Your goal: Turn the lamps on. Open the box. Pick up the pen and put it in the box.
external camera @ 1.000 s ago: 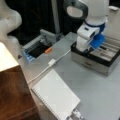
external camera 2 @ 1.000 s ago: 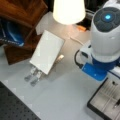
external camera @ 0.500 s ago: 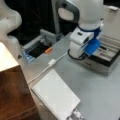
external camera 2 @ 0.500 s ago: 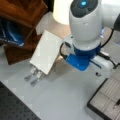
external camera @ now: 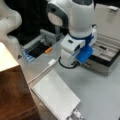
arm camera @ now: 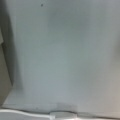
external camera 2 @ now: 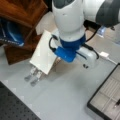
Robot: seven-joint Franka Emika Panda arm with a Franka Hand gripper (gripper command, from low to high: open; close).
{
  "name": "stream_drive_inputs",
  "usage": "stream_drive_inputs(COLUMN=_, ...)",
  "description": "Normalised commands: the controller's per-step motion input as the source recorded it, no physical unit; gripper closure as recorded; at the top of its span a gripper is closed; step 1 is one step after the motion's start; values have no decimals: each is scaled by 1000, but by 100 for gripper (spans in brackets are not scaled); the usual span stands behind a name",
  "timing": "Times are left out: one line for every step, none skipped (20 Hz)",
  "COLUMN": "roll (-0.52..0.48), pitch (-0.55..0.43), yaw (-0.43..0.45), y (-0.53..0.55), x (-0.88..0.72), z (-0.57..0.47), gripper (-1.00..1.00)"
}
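The box point(external camera: 109, 65) stands open at a front view's right, its beige lid point(external camera: 110, 22) raised. The pen point(external camera: 102, 47) lies in the pale tray, and it also shows as a dark pen point(external camera 2: 117, 103) in the box point(external camera 2: 100, 106) at a front view's lower right. My gripper's white hand with its blue mount point(external camera: 75, 51) hangs over the table between the box and the white notebook point(external camera: 55, 97). Its fingers are hidden in every view, and the wrist view holds mostly table and cable. A cream lampshade point(external camera: 6, 60) sits at a front view's left edge.
A white cable and plug point(external camera: 51, 63) runs across the table and shows in the wrist view point(arm camera: 62, 115). An orange item point(external camera: 48, 50) sits at the table's edge, beside a grey frame. Wooden furniture point(external camera 2: 22, 15) and a second white arm point(external camera: 10, 20) stand nearby.
My arm has swung away from above the box toward the notebook side of the table. The pen stays in the tray.
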Motion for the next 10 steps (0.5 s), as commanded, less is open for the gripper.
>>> stream_drive_inputs(roll=-120, pitch=-103, yaw=110, y=-136, x=-271, z=-42, gripper=-100)
stream_drive_inputs(roll=-122, pitch=-102, yaw=116, y=-123, x=-262, z=-40, gripper=-100)
stream_drive_inputs(roll=-121, pitch=-92, yaw=122, y=-118, x=-250, z=-35, gripper=-100)
stream_drive_inputs(roll=-106, pitch=-87, yaw=122, y=-121, x=-246, z=-21, gripper=-100)
stream_drive_inputs(roll=-99, pitch=-85, yaw=121, y=-117, x=-237, z=-15, gripper=-100)
stream_drive_inputs(roll=-101, pitch=-72, yaw=100, y=-109, x=-224, z=-6, gripper=-100)
stream_drive_inputs(roll=-102, pitch=-69, yaw=85, y=-102, x=-212, z=-2, gripper=-100)
stream_drive_inputs(roll=-102, pitch=-76, yaw=77, y=-98, x=-196, z=-5, gripper=-100)
stream_drive_inputs(roll=-95, pitch=-77, yaw=69, y=-92, x=-179, z=-5, gripper=-100)
stream_drive_inputs(roll=-79, pitch=-71, yaw=60, y=-88, x=-162, z=7, gripper=-100)
